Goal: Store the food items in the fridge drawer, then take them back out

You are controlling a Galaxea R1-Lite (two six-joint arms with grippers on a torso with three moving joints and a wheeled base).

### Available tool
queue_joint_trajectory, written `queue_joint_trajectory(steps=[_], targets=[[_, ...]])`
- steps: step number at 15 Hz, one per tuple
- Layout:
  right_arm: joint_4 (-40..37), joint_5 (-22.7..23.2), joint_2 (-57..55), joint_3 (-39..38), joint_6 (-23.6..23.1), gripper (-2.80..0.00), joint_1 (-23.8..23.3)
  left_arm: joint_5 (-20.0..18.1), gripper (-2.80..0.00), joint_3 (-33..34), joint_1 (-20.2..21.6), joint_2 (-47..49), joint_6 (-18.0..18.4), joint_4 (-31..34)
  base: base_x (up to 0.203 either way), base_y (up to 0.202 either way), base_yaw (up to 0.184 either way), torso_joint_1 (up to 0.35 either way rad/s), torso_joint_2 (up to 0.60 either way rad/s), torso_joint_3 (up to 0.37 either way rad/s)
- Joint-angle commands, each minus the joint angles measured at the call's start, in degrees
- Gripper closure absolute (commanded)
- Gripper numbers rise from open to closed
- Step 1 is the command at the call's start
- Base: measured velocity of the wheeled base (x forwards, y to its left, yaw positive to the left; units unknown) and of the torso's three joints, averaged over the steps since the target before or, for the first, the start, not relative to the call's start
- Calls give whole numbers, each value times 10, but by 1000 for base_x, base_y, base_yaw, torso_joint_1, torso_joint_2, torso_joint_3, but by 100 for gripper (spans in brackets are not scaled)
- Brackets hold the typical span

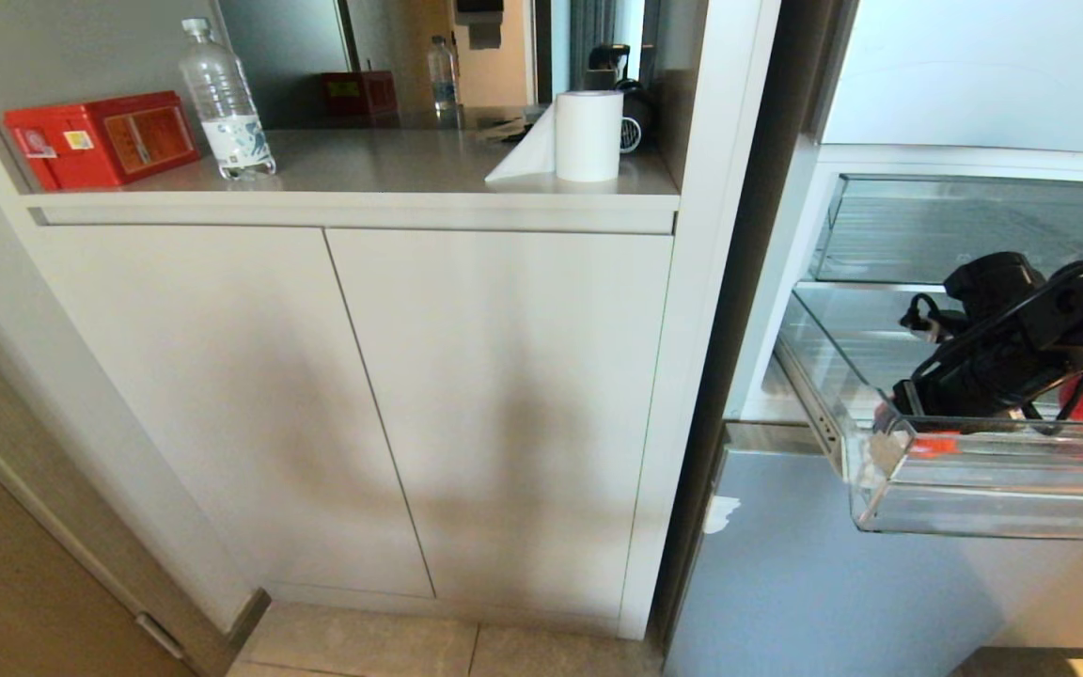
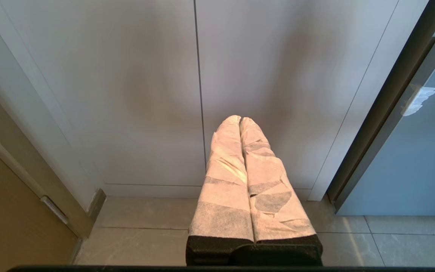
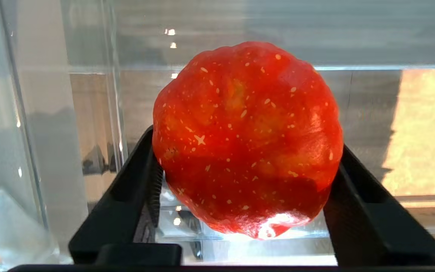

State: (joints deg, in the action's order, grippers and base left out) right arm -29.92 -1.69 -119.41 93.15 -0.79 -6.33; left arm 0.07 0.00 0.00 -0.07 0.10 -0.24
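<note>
Right gripper (image 3: 246, 181) reached down inside the pulled-out clear fridge drawer (image 1: 974, 489), jaws clasped on a red fruit (image 3: 247, 139), left gripper (image 2: 240, 122) closed, empty, near the cabinet doors (image 2: 127, 94)

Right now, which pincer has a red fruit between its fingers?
The right pincer, reaching into the fridge drawer, grips the red fruit; the left pincer is shut, empty, facing cabinet doors.

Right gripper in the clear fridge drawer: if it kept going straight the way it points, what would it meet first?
The speckled glossy red fruit, already sitting between the black fingers of the right gripper. Whether they are pressing on it is unclear. Behind the fruit is the clear plastic wall of the fridge drawer.
</note>
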Motion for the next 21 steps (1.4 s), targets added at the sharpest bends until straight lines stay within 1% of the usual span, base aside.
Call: queue_joint_trajectory(steps=[1,4,8,10,13,14,16,18,21], targets=[[0,-1,-2,-2,0,0,0,0,0,1,0,0,0,0,0,0,0,0,0,0],[0,-2,26,-8,0,0,0,0,0,1,0,0,0,0,0,0,0,0,0,0],[0,-2,132,-39,0,0,-3,0,0,1,0,0,0,0,0,0,0,0,0,0],[-1,-2,233,-67,0,0,-3,0,0,1,0,0,0,0,0,0,0,0,0,0],[4,0,380,-135,3,0,-3,0,0,1,0,0,0,0,0,0,0,0,0,0],[15,0,431,-168,8,0,-3,0,0,1,0,0,0,0,0,0,0,0,0,0],[65,-1,520,-260,22,0,-3,0,0,1,0,0,0,0,0,0,0,0,0,0],[126,-2,616,-372,32,0,-3,0,0,1,0,0,0,0,0,0,0,0,0,0],[202,4,781,-534,35,0,-2,0,0,1,0,0,0,0,0,0,0,0,0,0]])
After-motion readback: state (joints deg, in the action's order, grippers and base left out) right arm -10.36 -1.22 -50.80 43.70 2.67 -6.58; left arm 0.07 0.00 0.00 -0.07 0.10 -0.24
